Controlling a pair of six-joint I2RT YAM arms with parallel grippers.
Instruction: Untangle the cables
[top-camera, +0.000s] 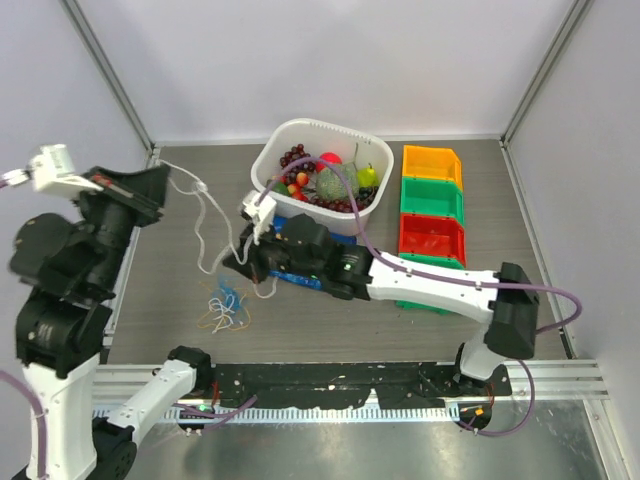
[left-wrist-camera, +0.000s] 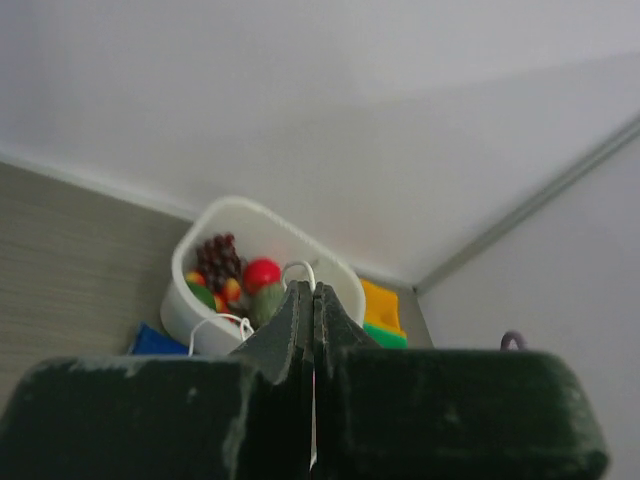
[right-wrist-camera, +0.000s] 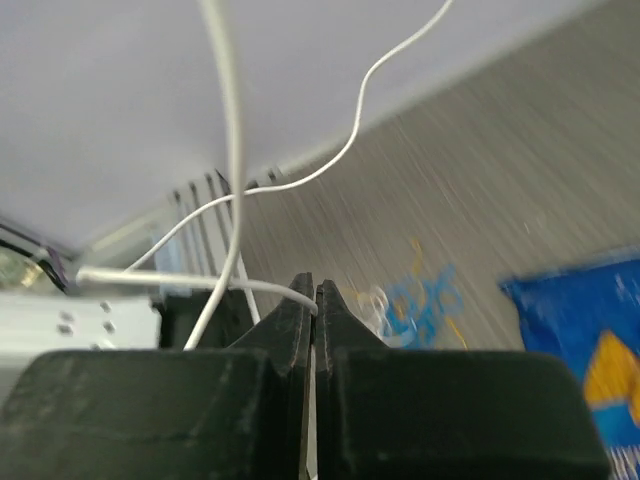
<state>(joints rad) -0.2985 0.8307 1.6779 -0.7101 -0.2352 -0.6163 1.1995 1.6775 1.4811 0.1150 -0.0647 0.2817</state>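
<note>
**Worktop (top-camera: 340, 335), cable-sorting station: contents as found**

1. Left gripper (left-wrist-camera: 313, 290): raised above the left edge of the worktop. Its jaws are pressed together and a loop of the white cable (right-wrist-camera: 160, 279) stands out just past their tips, so it is clamped on that cable.
2. Right gripper (right-wrist-camera: 314, 288): reaches across to left of the worktop's middle and is held high above it. Its jaws are together, with a strand of the white cable running in between the tips, so it is clamped on the same cable.
3. White cable: hangs off the worktop between the two grippers. It runs from the left gripper toward the middle, then drops in slack curves to the right gripper. Further strands cross in the air in the right wrist view.
4. Yellow and blue cables (top-camera: 224, 305): one small loopy bunch lying flat near the near edge, left of middle, just beside the right gripper. Neither gripper touches it. Whether the white cable runs into this bunch cannot be told.
5. White basket (top-camera: 335, 125): at the middle of the far edge, filled with toy fruit.
6. Yellow bin (top-camera: 432, 165), green bin (top-camera: 432, 195) and red bin (top-camera: 432, 238): in a row toward the right edge, touching one another.
7. Blue packet (right-wrist-camera: 580, 340): flat on the worktop, partly under the right arm.
</note>
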